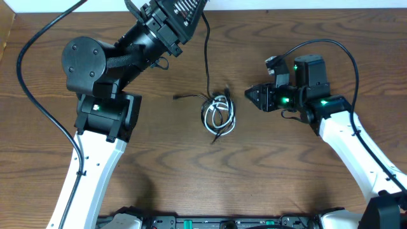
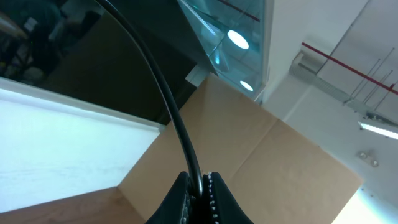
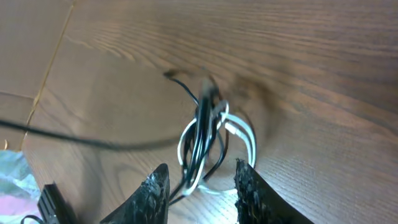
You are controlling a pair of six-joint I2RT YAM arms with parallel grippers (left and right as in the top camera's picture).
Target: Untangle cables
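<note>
Filling the whole overhead view, the wooden table [image 1: 159, 172] carries one small knot [image 1: 218, 116] of cord near its middle, between the two arms. The left arm [image 1: 121, 57] angles toward the far edge, and the left gripper [image 2: 200, 186] has its jaws pressed together on the black cable [image 1: 206, 57], pinching it well above the table. From there the cord runs down in a long, nearly straight line into the knot. The right gripper [image 1: 249, 95] hovers well above the table, to the right of the knot, jaws spread and holding nothing. In its wrist view the bundle lies right ahead of the gap between the fingers [image 3: 155, 186]. The white cable [image 3: 249, 137] forms a few small loops, with the black one threaded through and wound over them; I cannot tell exactly how the strands cross. A short black plug [image 1: 178, 97] sticks out to the left of the knot, flat on the wood. By my reading, the step in hand is drawing the black cord out, and the knot needs anchoring for that. The next move likely calls for the right gripper to close on a white loop alone, clear of the black strands. Holding that loop down would let a pull from the left slide the black cord free rather than drag the whole bundle.
</note>
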